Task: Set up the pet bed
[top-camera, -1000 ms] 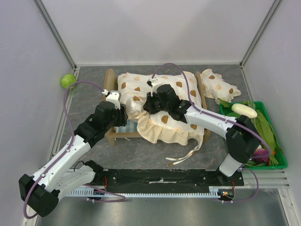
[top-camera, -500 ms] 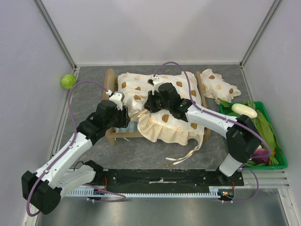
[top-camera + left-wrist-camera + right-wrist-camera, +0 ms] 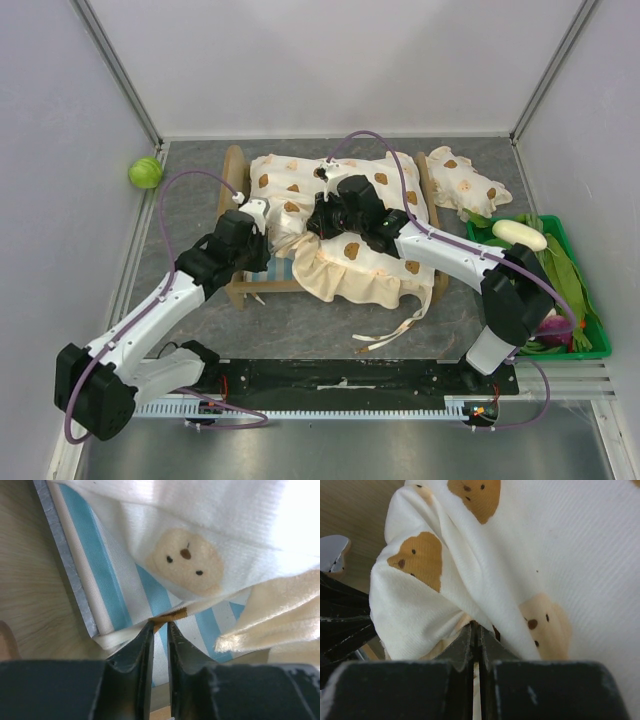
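The pet bed (image 3: 236, 292) stands mid-table, its light-wood frame and blue-striped base (image 3: 262, 272) mostly under the crumpled cream bear-print cushion (image 3: 345, 195). My left gripper (image 3: 258, 216) is at the bed's left side. In the left wrist view its fingers (image 3: 160, 625) are nearly together, closing on the brown-tipped end of a cream tie over the striped base (image 3: 112, 592). My right gripper (image 3: 318, 216) is over the cushion's middle. In the right wrist view it (image 3: 476, 626) is shut on a bunched fold of the cushion (image 3: 420, 605).
The small frilled bear-print pillow (image 3: 465, 185) lies right of the bed. A green basket (image 3: 592, 345) of vegetables stands at the right edge. A green ball (image 3: 144, 172) lies at the far left. The cushion's ties (image 3: 395, 330) trail on the table in front of the bed.
My left gripper has moved a little lower at the bed's left side. The cushion's left edge has barely changed. My right gripper has barely moved.
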